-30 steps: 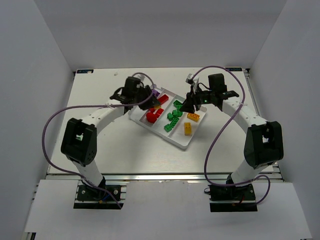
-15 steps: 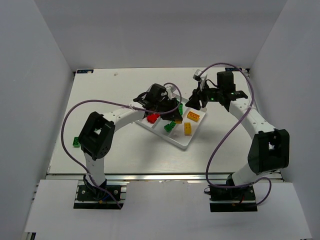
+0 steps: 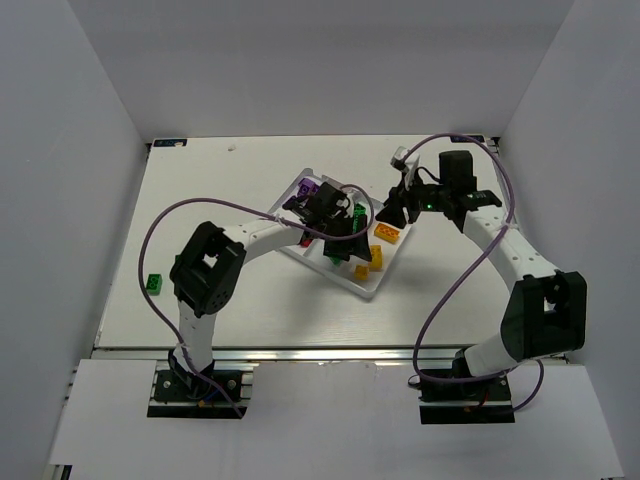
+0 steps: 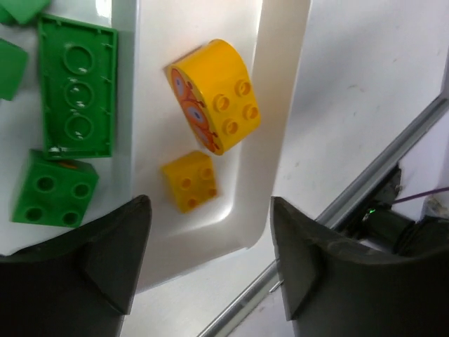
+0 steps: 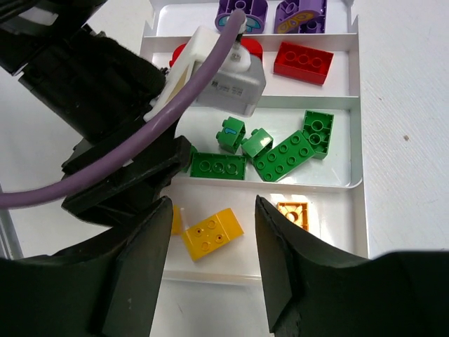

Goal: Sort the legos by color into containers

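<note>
Legos (image 5: 219,166) look light, stiff and slick-sided, with no give and not fragile; best pinched across two flat opposite walls, low on the body and clear of the studs, since a shallow bite could squirt one out; the rounded yellow brick (image 4: 214,95) wants its flat faces, not the curve; left gripper (image 4: 210,260) has its jaws apart, holds nothing and touches nothing visible, hanging over an end corner of the tray (image 4: 280,84), above the yellow compartment (image 4: 151,140); small yellow brick (image 4: 189,181) lies on the tray floor under the gap, free of both fingers; one divider over, in the tray's green compartment (image 5: 337,165), sit a long green brick (image 4: 76,88) upside down and a square green brick (image 4: 52,188); right gripper (image 5: 210,274) also has its jaws apart and empty, over the same yellow strip of the tray, a yellow block (image 5: 212,234) below it, the left arm (image 5: 105,91) crowding just beside; red brick (image 5: 303,62) and purple bricks (image 5: 300,15) lie in the tray's two farther strips; stray green brick (image 3: 153,283) sits on the table (image 3: 200,180) well apart from the tray, on the left arm's side, unsorted.
</note>
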`<state>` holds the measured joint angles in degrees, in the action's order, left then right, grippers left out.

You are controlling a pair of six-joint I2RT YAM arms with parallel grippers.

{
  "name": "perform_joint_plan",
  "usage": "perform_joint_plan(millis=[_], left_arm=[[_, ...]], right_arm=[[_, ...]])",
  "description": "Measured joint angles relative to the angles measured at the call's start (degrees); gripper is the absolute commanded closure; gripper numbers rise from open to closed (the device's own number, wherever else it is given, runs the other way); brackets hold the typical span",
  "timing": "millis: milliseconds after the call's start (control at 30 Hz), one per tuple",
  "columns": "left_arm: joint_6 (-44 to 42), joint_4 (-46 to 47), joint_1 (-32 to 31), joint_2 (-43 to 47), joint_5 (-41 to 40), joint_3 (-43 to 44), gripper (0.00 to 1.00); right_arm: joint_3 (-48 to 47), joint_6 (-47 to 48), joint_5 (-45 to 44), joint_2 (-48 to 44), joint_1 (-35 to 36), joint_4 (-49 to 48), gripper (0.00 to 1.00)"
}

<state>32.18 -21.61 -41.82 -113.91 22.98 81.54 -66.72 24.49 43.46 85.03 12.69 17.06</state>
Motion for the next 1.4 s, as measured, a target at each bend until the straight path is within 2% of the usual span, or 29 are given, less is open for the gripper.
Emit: perform_joint_plan(millis=[33, 267, 400, 567, 733, 833, 967, 1067, 1200, 1333, 1400], left_arm=[[-0.04, -0.46, -0.02, 0.0, -0.42, 0.26, 0.02], [-0.07, -2.01, -0.76, 1.36, -3.61, 1.4, 0.02], [0.22, -3.98, -0.7, 6.16, -10.56, -0.35, 0.02], [3.5, -4.61, 1.73, 25.38, -20.41, -13.09, 0.02], [10.05, -8.55, 8.41, 49.42, -33.24, -25.7, 0.02], [13.92, -14.67, 13.2, 60.76, -39.54, -29.11, 0.02], [16.79, -23.71, 17.81, 66.6, -45.11, -28.46, 0.02], [17.97, -30.6, 18.75, 65.33, -47.82, -24.76, 0.02], [18.8, -35.32, 18.84, 63.41, -51.45, -18.25, 0.02], [19.56, -39.63, 18.84, 63.8, -55.58, -9.31, 0.02], [19.74, -39.95, 18.84, 65.2, -57.42, -6.08, 0.02]], right_arm=[[0.11, 0.07, -0.02, -0.31, -0.07, 0.02, 0.44], [1.18, 0.2, -0.02, -2.38, -0.31, 0.13, 0.44], [1.62, 0.59, 0.11, -2.58, -0.31, 0.2, 0.44], [1.66, 1.42, 1.09, -2.56, -0.31, 0.83, 0.44], [0.94, 2.78, 3.3, -0.26, 2.14, 1.66, 0.48], [-1.33, 6.01, 2.32, 3.8, 9.14, 3.65, 0.49], [-5.53, 8.57, -1.33, 10.38, 22.18, 4.04, 0.48], [-13.51, 7.17, -4.68, 18.45, 29.79, 4.33, 0.42], [-31.52, -1.03, -10.45, 33.79, 35.71, 3.39, 0.35], [-55.69, -11.58, -18.88, 50.97, 40.44, 4.35, 0.17], [-61.68, -15.96, -22.18, 56.19, 42.73, 3.56, 0.13]])
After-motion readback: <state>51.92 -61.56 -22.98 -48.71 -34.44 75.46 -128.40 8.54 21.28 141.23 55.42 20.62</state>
